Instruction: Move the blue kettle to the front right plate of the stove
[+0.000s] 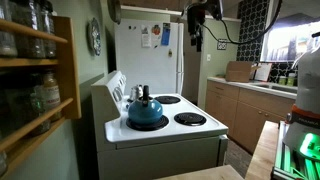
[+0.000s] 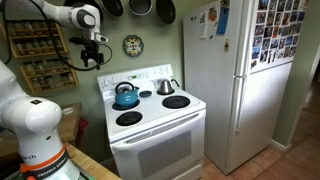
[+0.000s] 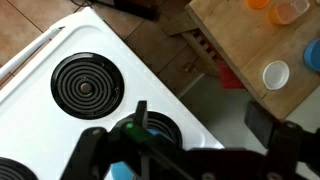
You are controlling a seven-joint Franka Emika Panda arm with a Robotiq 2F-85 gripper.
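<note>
The blue kettle (image 1: 147, 112) (image 2: 125, 96) stands on the stove's back left burner, next to the control panel. The front right burner (image 2: 176, 101) (image 1: 168, 100) is bare. My gripper (image 1: 196, 38) (image 2: 93, 52) hangs high above the stove, well clear of the kettle. In the wrist view its two dark fingers (image 3: 200, 125) stand wide apart with nothing between them, over the white stove top (image 3: 40, 60). Two bare coil burners show there, one cut off at the corner. A blue patch at the bottom edge (image 3: 120, 172) may be the kettle.
A silver kettle (image 2: 167, 87) sits on the back right burner. A white fridge (image 2: 235, 80) stands beside the stove. A spice shelf (image 2: 40, 50) hangs on the wall. A wooden table (image 3: 250, 40) with cups is near the stove's left side.
</note>
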